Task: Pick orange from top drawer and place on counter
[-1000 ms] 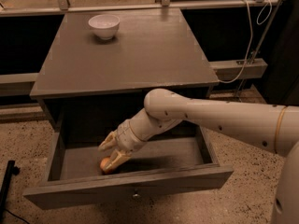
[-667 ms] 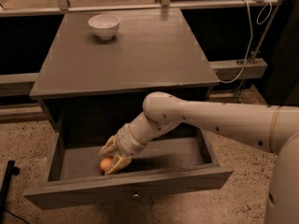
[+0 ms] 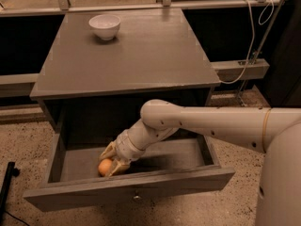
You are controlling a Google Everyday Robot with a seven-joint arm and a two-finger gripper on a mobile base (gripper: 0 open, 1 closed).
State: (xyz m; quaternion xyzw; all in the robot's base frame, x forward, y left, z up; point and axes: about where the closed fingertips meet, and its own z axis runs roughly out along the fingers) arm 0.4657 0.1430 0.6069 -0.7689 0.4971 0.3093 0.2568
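Observation:
The orange [image 3: 104, 167] lies on the floor of the open top drawer [image 3: 127, 192], near its front left. The drawer front has a small metal knob [image 3: 137, 197] at its centre. My gripper [image 3: 112, 160] is down inside the drawer, right at the orange and against its right side, with the white arm [image 3: 207, 124] reaching in from the right. The grey wood-grain counter [image 3: 136, 51] is above the drawer.
A white bowl [image 3: 104, 26] stands at the counter's back left. A white cable [image 3: 254, 41] hangs at the right beside a low ledge. A black bar [image 3: 6, 182] lies on the speckled floor at the lower left.
My gripper has moved a little left and down onto the orange. The orange has stayed in the same place in the drawer.

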